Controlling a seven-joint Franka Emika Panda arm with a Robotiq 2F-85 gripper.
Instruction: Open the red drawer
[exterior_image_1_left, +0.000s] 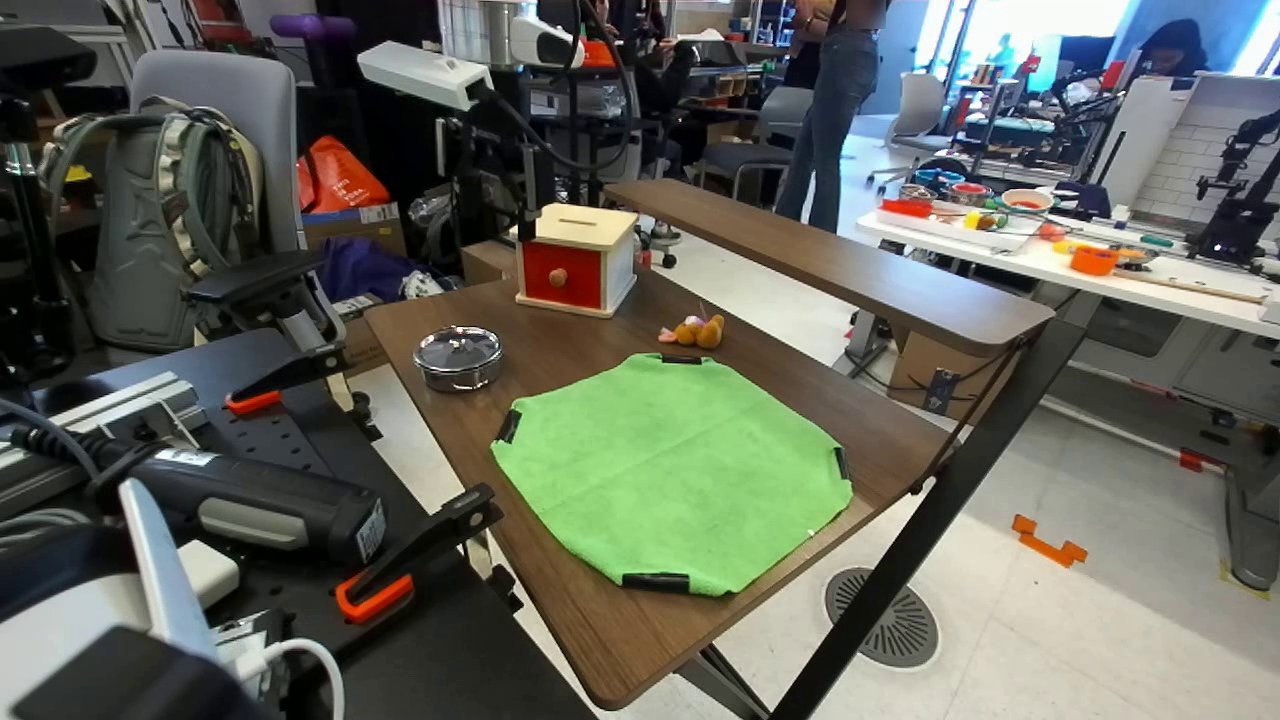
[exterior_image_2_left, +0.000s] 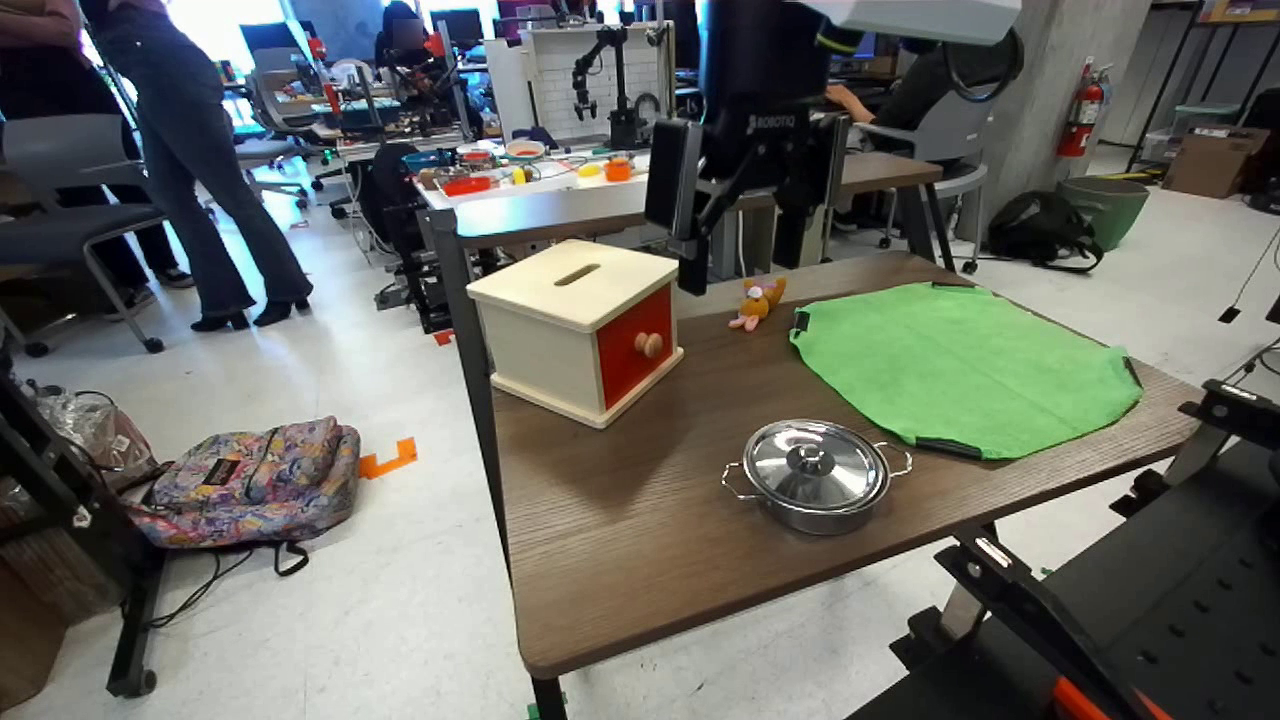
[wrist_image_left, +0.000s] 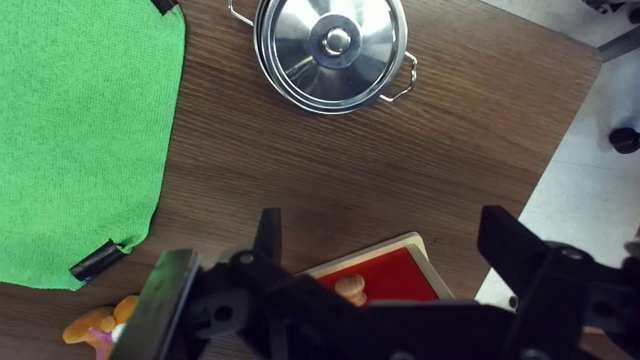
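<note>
In an exterior view, the red drawer (exterior_image_1_left: 586, 288) is sitting closed at the far edge of the worktop (exterior_image_1_left: 600, 640). In an exterior view, my gripper (exterior_image_2_left: 742, 262) is hanging nearby, fingers (exterior_image_2_left: 692, 274) apart. In the wrist view, I'm partly hiding the drawer, near the bottom edge.

The red drawer (exterior_image_2_left: 622, 355) is closed, filling the front of a slot-topped, cream wooden box (exterior_image_2_left: 540, 350). A round, pale wooden knob (exterior_image_2_left: 650, 345) projects from the drawer's middle. The box stands upright on a brown table (exterior_image_2_left: 620, 560), near one end.
</note>
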